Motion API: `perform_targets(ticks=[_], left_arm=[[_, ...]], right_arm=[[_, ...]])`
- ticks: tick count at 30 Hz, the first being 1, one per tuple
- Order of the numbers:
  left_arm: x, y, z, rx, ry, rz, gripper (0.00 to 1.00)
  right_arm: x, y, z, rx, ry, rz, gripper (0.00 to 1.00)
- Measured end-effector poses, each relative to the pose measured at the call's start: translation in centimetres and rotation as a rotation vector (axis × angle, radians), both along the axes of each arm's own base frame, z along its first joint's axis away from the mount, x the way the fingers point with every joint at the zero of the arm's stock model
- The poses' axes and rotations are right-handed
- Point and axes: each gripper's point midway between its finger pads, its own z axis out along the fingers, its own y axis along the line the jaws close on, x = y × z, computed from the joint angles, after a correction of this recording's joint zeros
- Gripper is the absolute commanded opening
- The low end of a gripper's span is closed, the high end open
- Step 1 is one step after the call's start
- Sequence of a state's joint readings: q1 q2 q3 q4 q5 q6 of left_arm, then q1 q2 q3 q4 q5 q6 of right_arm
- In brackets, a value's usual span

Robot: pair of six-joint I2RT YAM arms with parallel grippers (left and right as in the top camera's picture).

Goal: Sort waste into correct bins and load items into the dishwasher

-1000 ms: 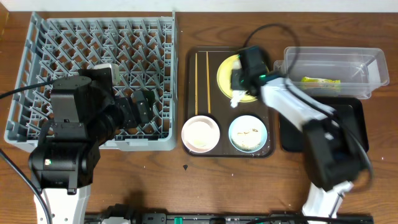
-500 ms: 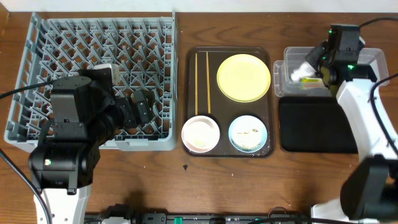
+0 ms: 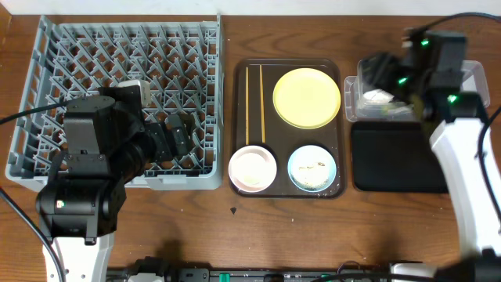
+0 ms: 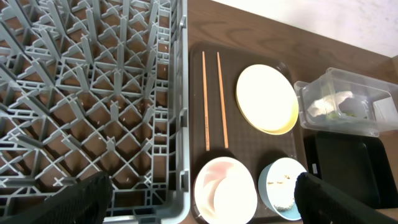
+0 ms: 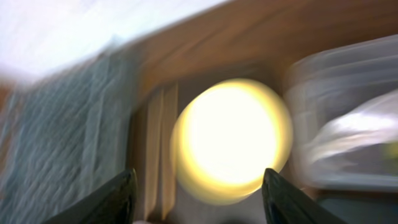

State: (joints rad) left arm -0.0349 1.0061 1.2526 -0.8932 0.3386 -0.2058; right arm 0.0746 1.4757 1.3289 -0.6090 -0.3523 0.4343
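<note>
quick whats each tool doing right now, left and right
Left tool: open, holding nothing.
Right tool: open, holding nothing.

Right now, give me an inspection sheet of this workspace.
surface: wooden table, brown.
job's things: napkin and wrapper in clear tub; yellow plate, chopsticks, white bowl and blue bowl with rice scraps on brown tray; black tray; grey rack.
clutter: dark speck on the table.
hands: left hand open over the rack; right hand open, holding nothing, over the tub.
cables: black cable across the rack's left edge.
surroundings: pale surface beyond the far edge.
</note>
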Motion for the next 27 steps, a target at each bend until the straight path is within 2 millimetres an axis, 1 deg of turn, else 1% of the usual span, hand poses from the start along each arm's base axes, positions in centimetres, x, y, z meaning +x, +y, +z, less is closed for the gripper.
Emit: perform_targets(ticks=[1, 2, 3, 6, 8, 10, 11, 13, 16, 17, 19, 22, 23, 25, 27], left_arm=[[0.0, 0.0, 0.0, 0.000, 0.001, 0.000, 0.94], [-0.1, 0.0, -0.1, 0.000, 0.005, 0.000, 0.94], [-0.3, 0.0, -0.3, 0.001, 0.019, 0.000, 0.94], [-0.8, 0.0, -0.8, 0.002, 0.049, 0.000, 0.94], [-0.8, 0.0, -0.9, 0.002, 0.050, 0.000, 0.94], [-0.8, 0.0, -0.9, 0.002, 0.050, 0.000, 0.94], [-0.8, 0.0, -0.9, 0.002, 0.050, 0.000, 0.94], [-0.8, 0.0, -0.9, 0.002, 0.050, 0.000, 0.94], [-0.8, 0.0, -0.9, 0.002, 0.050, 0.000, 0.94], [-0.8, 0.0, -0.8, 0.002, 0.049, 0.000, 0.94], [-0.8, 0.0, -0.9, 0.002, 0.050, 0.000, 0.94], [-0.9, 0.0, -0.8, 0.002, 0.049, 0.000, 0.94], [-0.9, 0.0, -0.8, 0.002, 0.048, 0.000, 0.94], [-1.0, 0.0, -0.7, 0.002, 0.046, 0.000, 0.94], [-1.0, 0.0, -0.7, 0.002, 0.045, 0.000, 0.94]], right_arm=[[-1.2, 1.8, 0.1, 0.004, 0.015, 0.059, 0.56], [-2.8, 4.0, -0.2, 0.001, 0.045, 0.137, 0.56], [-4.2, 5.8, -0.8, -0.007, 0.081, 0.201, 0.56], [-7.8, 9.9, -3.5, -0.060, 0.190, 0.364, 0.53], [-9.4, 12.2, -5.0, -0.101, 0.225, 0.459, 0.51], [-10.5, 14.0, -6.5, -0.147, 0.247, 0.528, 0.49], [-11.3, 15.2, -7.5, -0.183, 0.262, 0.568, 0.48], [-12.1, 16.6, -9.1, -0.235, 0.280, 0.615, 0.47], [-13.1, 18.2, -11.5, -0.293, 0.310, 0.668, 0.46], [-13.3, 18.4, -12.4, -0.314, 0.325, 0.676, 0.44], [-13.7, 18.5, -14.2, -0.366, 0.358, 0.684, 0.30], [-13.9, 18.4, -16.0, -0.406, 0.400, 0.685, 0.18], [-13.8, 18.3, -16.5, -0.415, 0.411, 0.683, 0.09], [-13.8, 18.1, -17.3, -0.428, 0.433, 0.675, 0.04], [-13.9, 18.0, -17.7, -0.437, 0.444, 0.670, 0.01]])
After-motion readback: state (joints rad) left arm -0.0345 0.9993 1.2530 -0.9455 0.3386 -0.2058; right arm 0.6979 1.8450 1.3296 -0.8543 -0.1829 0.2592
